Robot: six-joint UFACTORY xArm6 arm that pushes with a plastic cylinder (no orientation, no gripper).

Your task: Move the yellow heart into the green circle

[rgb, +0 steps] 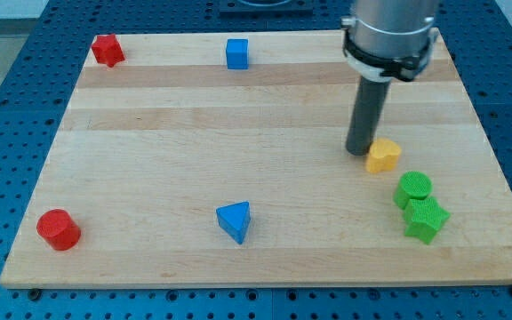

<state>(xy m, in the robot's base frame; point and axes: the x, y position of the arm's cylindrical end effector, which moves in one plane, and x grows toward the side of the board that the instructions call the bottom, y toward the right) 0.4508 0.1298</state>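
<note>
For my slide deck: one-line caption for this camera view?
My tip touches the yellow heart from the view's left, green circle just below-right.

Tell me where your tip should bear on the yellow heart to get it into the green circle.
On its upper-left side, where my tip already sits. The green circle lies toward the view's lower right of the yellow heart, so pushing from there should drive it straight in, though the heart's uneven outline might make it turn.
</note>
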